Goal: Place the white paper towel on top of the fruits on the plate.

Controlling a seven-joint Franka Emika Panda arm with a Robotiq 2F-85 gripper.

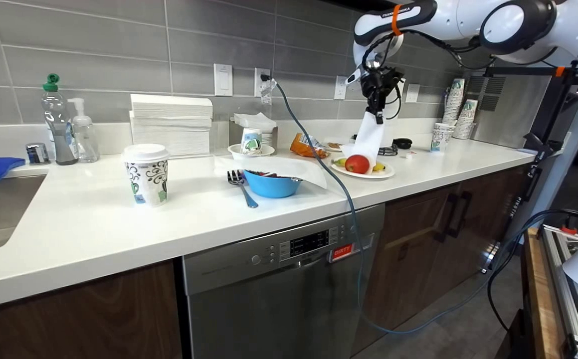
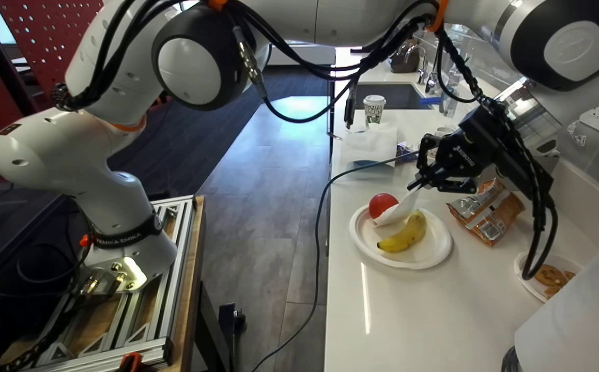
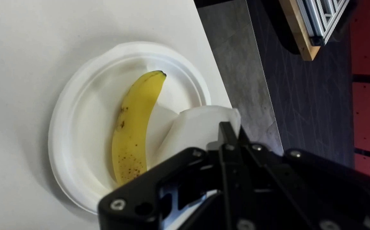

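Note:
The white paper towel (image 1: 368, 137) shows as a loose sheet, also in an exterior view (image 2: 401, 207) and the wrist view (image 3: 200, 124). My gripper (image 1: 378, 118) is shut on its upper end, above the plate, also in an exterior view (image 2: 417, 184) and the wrist view (image 3: 235, 129). The sheet hangs tilted, its lower part between a red round fruit (image 2: 382, 205) and a yellow banana (image 2: 408, 232). The fruits sit on the pale round plate (image 2: 436, 250). In the wrist view the banana (image 3: 137, 127) is uncovered and the red fruit is hidden.
An orange snack bag (image 2: 488, 212) and a plate of cookies (image 2: 550, 281) stand near the wall side. A large white cylinder (image 2: 573, 320) is at the near corner. A blue bowl (image 1: 271, 185) and a blue cable (image 1: 313, 142) are beside the plate. The counter edge is close.

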